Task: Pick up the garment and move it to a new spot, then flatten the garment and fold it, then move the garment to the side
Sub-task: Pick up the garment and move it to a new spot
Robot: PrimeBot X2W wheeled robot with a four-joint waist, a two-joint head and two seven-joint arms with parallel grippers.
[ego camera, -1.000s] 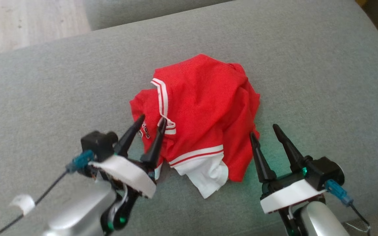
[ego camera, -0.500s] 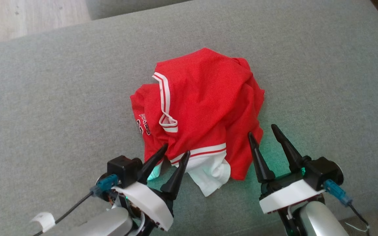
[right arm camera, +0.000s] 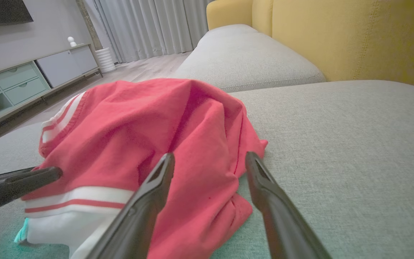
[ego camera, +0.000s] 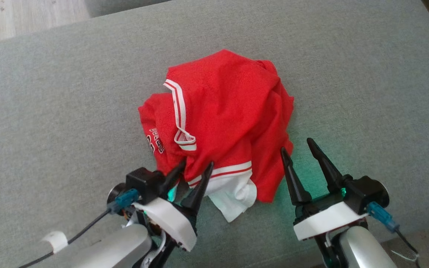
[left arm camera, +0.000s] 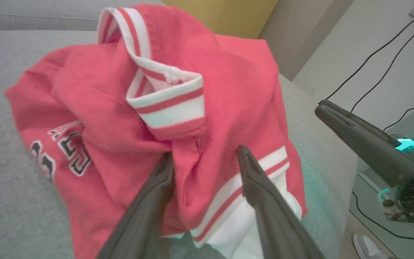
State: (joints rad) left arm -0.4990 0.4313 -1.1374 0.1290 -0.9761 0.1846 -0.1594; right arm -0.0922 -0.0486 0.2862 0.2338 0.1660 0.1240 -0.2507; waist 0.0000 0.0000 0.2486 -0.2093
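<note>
**Head view.** The red jersey (ego camera: 225, 111) lies crumpled mid-frame on the grey sofa cushion (ego camera: 50, 111).
- The left gripper (ego camera: 196, 163) comes in from the lower left. Its forearm is angled up and right, and its jaws are apart over the striped hem.
- The right gripper (ego camera: 295, 145) is at the lower right, jaws wide, with the tips just beside the jersey's right edge.
- Risk: if you close now, each side may pinch only one loose fold. The heap would then lift as a twisted bundle rather than by two clean edges.

**Left wrist view.** The fingers of the left gripper (left arm camera: 204, 153) straddle a ridge of the jersey (left arm camera: 228, 72) just above the red-and-white band. They are not clamped on it.
- Risk: that ridge looks several layers thick. A shallow bite could slip off, or drag the white lining out with it.

**Right wrist view.** The right gripper (right arm camera: 210, 155) is held low and nearly level with the cushion, jaws spread.
- The left finger overlaps the jersey (right arm camera: 138, 122), and the right finger is over bare cushion.
- Risk: closing here may catch only the rim, or snag the upholstery.
</note>
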